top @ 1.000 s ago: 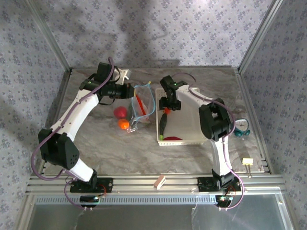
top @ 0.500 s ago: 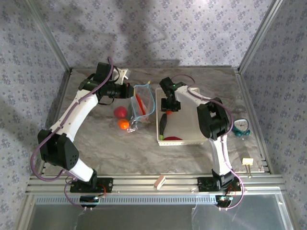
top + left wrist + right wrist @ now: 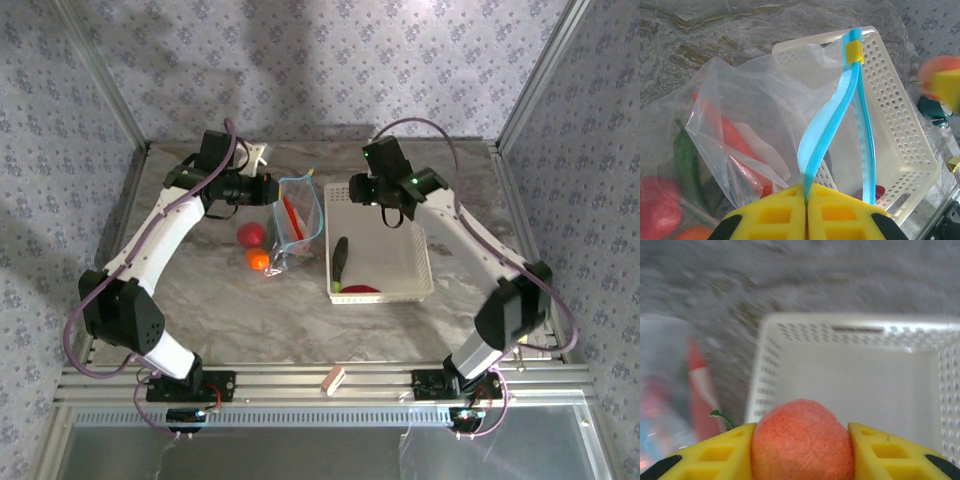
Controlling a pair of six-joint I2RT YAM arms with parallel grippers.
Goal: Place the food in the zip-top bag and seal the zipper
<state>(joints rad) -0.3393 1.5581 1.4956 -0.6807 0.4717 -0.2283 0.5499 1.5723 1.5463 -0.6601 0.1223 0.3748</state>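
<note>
My left gripper [image 3: 272,188] [image 3: 805,194] is shut on the zipper [image 3: 832,125], the light-blue strip, and holds the mouth of the zip-top bag [image 3: 297,222] [image 3: 750,115] open. A red chili [image 3: 732,142] and a green vegetable [image 3: 686,159] lie inside the bag. In its left part sit a red tomato [image 3: 251,233] and an orange [image 3: 259,259]. Above the far left corner of the white basket [image 3: 410,262] [image 3: 860,375], my right gripper [image 3: 354,192] [image 3: 802,440] is shut on a red-orange round fruit [image 3: 801,432]. A dark vegetable [image 3: 340,256] and a dark red slice [image 3: 362,289] lie in the basket.
A teal object [image 3: 505,266] and a small clip [image 3: 517,337] lie at the right edge of the table. A wooden block [image 3: 333,380] rests on the front rail. Metal frame posts and patterned walls close in the back and sides.
My right arm has risen out of the basket and swung towards the back, carrying the red-orange fruit up from the basket's left side. The left gripper and the bag have stayed put.
</note>
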